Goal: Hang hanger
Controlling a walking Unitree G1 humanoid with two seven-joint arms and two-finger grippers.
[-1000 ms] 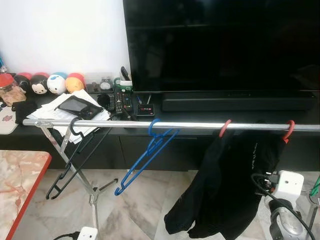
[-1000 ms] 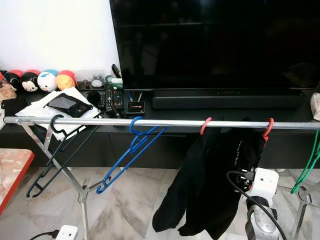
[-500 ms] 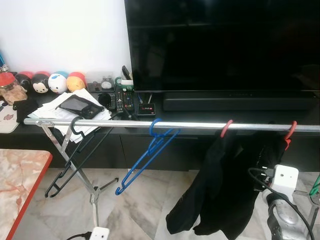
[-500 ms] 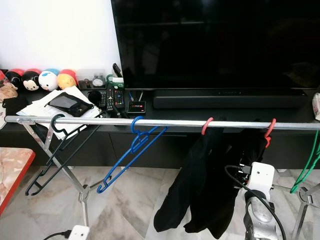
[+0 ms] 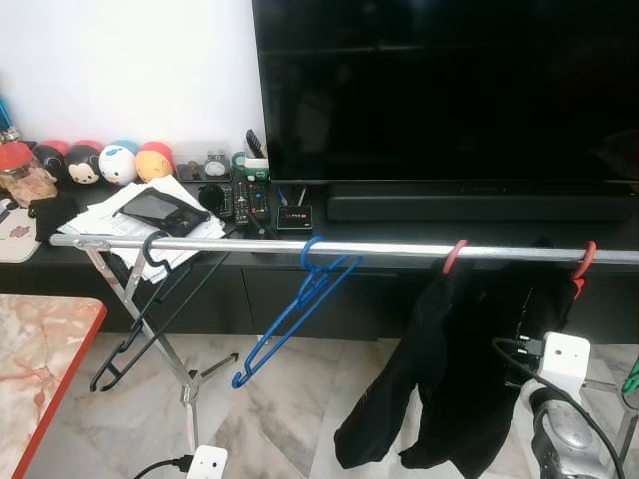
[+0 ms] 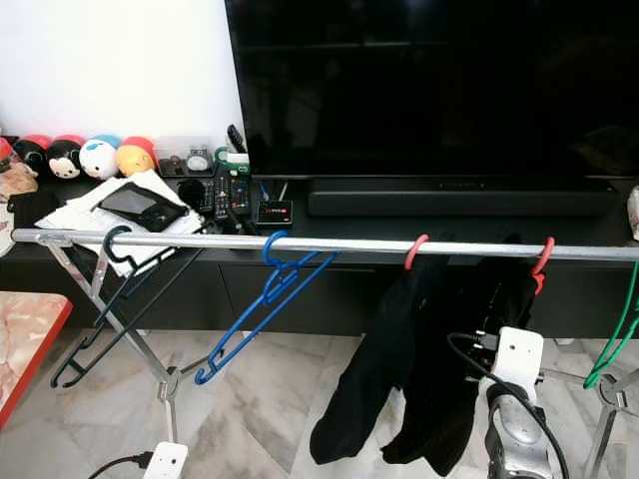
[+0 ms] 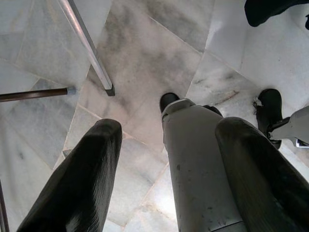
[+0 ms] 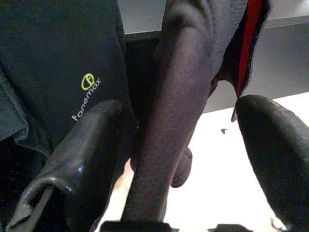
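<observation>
**Red hanger on the rail, right end effector parked right at the cloth**

The red hanger (image 6: 542, 257) was hooked over the rail (image 6: 329, 242) out toward 3 o'clock, with a black garment (image 6: 419, 359) draped on it and a second red hook (image 6: 415, 250) just beside it. The right end effector (image 8: 181, 159) sat up against that cloth, fingers (image 8: 91, 159) spread wide with a fold of fabric between them, not clamped on anything. The left end effector (image 7: 166, 179) hung idle over the floor (image 7: 145, 58), also released.

Handling guess: the hanger looked like thin plastic, light and fairly stiff, but the garment is soft and floppy, so pinching cloth alone would probably just slide or bunch. I'd go for the red shoulder edge (image 8: 248, 38) or the neck under the hook, where it's rigid.

Blue hanger (image 5: 295, 304) and black hanger (image 5: 140, 309) dangled crooked off the rail toward 9 o'clock, both bare and easy to knock off.
</observation>
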